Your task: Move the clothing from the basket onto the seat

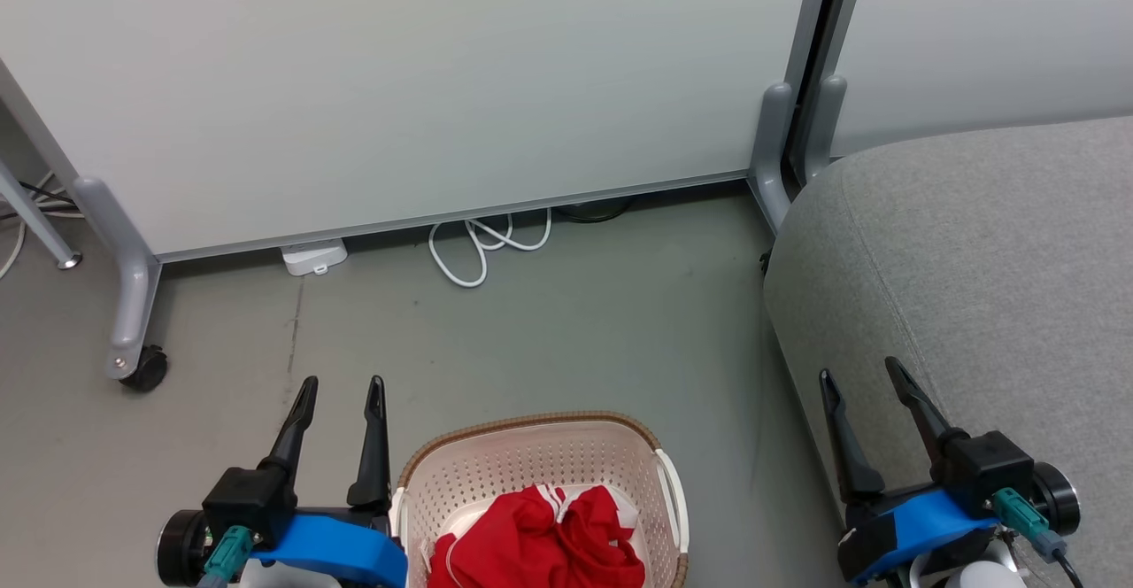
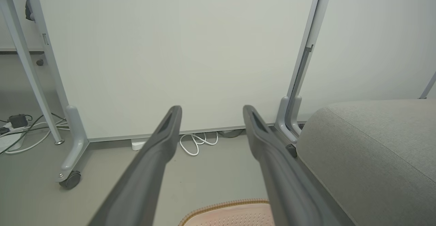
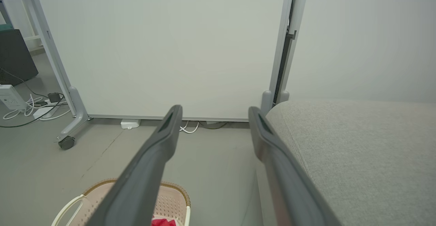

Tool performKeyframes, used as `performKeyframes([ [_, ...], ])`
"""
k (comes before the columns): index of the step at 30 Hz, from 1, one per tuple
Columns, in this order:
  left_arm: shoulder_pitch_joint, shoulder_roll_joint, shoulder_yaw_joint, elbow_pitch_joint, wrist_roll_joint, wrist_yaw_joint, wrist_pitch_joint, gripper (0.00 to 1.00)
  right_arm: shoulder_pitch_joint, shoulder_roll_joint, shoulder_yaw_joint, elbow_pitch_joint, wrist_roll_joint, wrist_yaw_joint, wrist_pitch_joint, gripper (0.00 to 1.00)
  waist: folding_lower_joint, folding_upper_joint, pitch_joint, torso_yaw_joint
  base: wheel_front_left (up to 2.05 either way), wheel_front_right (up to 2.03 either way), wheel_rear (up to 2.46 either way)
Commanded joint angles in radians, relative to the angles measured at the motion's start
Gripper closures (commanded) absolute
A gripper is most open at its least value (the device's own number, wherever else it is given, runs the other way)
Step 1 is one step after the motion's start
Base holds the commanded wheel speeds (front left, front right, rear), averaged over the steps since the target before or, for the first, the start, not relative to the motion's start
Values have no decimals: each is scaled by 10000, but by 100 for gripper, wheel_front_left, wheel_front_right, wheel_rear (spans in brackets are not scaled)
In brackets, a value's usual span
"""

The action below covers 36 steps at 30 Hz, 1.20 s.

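Leftmost, a caster wheel [image 1: 146, 368] of the white partition [image 1: 398, 83] stands on the grey floor [image 1: 575, 322], ahead of the left jaws and to their left. The left jaws are spread apart and hold nothing, poised above the floor. Just to their right, between the two pairs of jaws, sits the basket [image 1: 531, 418]. The clothing [image 1: 531, 544] lies bunched inside it, red with white stripes showing. Ahead of the basket, a white cable [image 1: 482, 251] loops at the partition's foot. The right jaws are likewise spread and empty, set over the near left edge of the seat [image 1: 974, 260]. The seat stretches ahead of them and to their right, with bare floor between it and the basket.
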Motion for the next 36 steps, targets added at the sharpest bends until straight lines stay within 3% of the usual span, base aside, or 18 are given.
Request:
performKeyframes([
  [1,-88,-5,11,10,4,-70,-52,0,-109,-55,4,-8,-56,1,-42,0,0,0,4,-6,0,0,0],
  [24,-89,-12,-60,142,-26,-75,-52,0,-122,-54,86,-24,93,1,-40,0,0,0,127,-51,0,0,0],
  [36,-431,215,-63,585,498,-58,-44,0,-576,-48,590,-189,201,1,-38,0,0,0,1105,-772,0,0,0],
])
